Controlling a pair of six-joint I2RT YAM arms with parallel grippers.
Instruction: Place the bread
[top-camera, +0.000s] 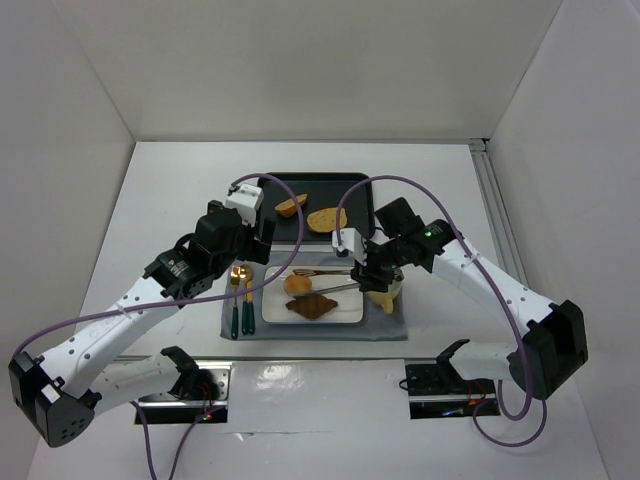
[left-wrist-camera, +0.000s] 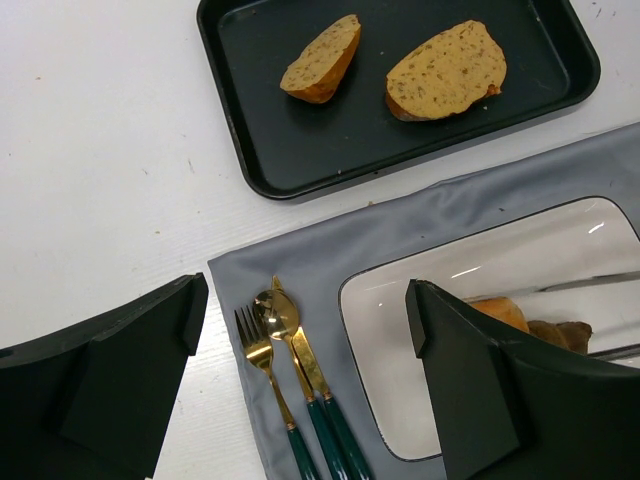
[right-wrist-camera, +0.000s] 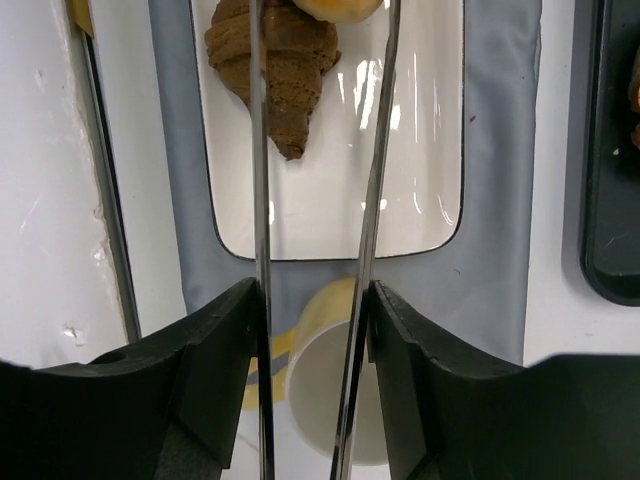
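Note:
Two cut bread slices lie in a black tray; the left wrist view shows them too. A round roll and a brown croissant lie on a white plate. My right gripper is shut on metal tongs, whose two arms reach over the plate to either side of the roll; their tips are in view. My left gripper is open and empty, above the cutlery and the plate's left edge.
A grey placemat lies under the plate. A gold fork, spoon and knife with green handles lie at its left. A yellow-and-white mug stands right under my right gripper. White walls enclose the table.

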